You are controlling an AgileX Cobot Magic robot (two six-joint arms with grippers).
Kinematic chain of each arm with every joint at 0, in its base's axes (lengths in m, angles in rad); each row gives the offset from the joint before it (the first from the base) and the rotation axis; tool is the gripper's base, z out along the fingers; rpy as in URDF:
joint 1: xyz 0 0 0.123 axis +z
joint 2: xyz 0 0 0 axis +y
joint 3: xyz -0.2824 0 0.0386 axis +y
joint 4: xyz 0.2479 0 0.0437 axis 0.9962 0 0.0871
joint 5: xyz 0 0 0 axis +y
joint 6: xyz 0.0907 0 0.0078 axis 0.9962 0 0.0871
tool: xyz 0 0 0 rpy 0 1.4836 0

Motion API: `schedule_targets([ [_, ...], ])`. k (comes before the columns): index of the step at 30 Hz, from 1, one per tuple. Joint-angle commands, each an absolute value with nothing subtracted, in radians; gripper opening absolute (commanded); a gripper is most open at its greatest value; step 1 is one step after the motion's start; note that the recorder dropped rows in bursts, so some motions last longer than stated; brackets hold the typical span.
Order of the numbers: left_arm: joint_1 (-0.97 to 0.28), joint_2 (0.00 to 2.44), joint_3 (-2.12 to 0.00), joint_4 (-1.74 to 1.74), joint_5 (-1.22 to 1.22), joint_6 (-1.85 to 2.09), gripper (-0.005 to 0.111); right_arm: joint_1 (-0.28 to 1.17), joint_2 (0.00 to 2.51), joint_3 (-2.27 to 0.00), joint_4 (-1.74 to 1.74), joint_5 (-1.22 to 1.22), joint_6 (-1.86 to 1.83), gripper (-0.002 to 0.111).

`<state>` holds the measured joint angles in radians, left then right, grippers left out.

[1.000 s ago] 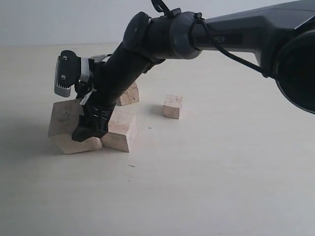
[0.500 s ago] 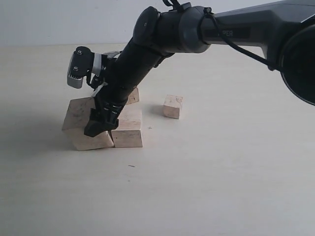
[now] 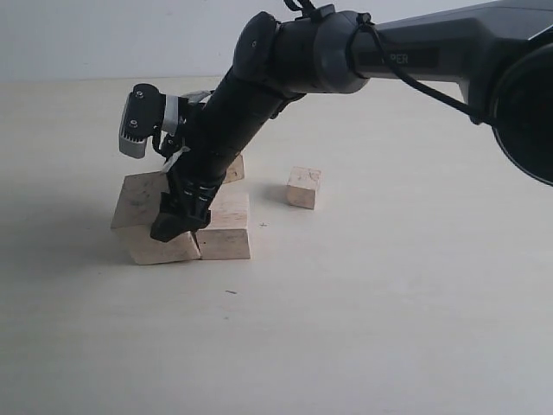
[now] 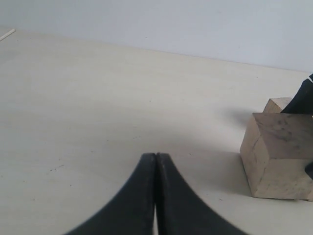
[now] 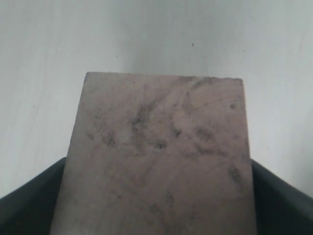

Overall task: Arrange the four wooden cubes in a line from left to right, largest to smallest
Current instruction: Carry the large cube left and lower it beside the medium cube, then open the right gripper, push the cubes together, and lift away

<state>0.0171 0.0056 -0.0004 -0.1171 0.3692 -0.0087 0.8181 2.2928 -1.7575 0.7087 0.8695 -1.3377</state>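
My right gripper (image 3: 177, 223) reaches across to the left and is shut on the largest cube (image 3: 138, 203). That cube sits tilted on the table, its right side against the second cube (image 3: 226, 226). In the right wrist view its grey-mottled top (image 5: 156, 147) fills the space between the two dark fingers (image 5: 29, 200). The third, browner cube (image 3: 233, 169) peeks out behind the arm. The smallest cube (image 3: 303, 187) stands apart to the right. My left gripper (image 4: 155, 156) is shut on nothing, high over bare table, with the largest cube (image 4: 279, 156) ahead of it.
The right arm (image 3: 259, 78) slants over the cubes and hides part of the third one. A further cube's corner (image 4: 276, 104) shows behind the largest in the left wrist view. Bare pale tabletop (image 3: 363, 328) lies in front and to the right.
The right gripper moved right with the largest cube, brought it closer to level, and pushed the second cube square. Over the last half second almost nothing moved.
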Motion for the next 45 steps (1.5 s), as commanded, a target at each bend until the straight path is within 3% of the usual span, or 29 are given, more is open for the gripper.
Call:
schedule_targets([
  [1, 0.011, 0.000, 0.000, -0.115, 0.360, -0.006, 0.000, 0.814, 2.287, -1.764, 0.702, 0.853, -1.342, 0.080],
  [10, 0.011, 0.000, 0.000, -0.115, 0.360, -0.006, 0.000, 0.814, 2.283, -1.764, 0.702, 0.837, -1.298, 0.085],
  [16, 0.011, 0.000, 0.000, -0.115, 0.360, -0.006, 0.000, 0.814, 2.146, -1.764, 0.691, 0.876, -1.202, 0.090],
  [21, 0.011, 0.000, 0.000, -0.115, 0.360, -0.006, 0.000, 0.813, 2.038, -1.764, 0.236, 1.006, -0.787, 0.082],
  [25, 0.011, 0.000, 0.000, -0.115, 0.360, -0.006, 0.000, 0.812, 2.040, -1.734, 0.120, 1.104, -0.677, 0.081],
  [45, 0.011, 0.000, 0.000, -0.115, 0.360, -0.006, 0.000, 0.812, 2.042, -1.474, 0.186, 0.861, -0.687, 0.081],
])
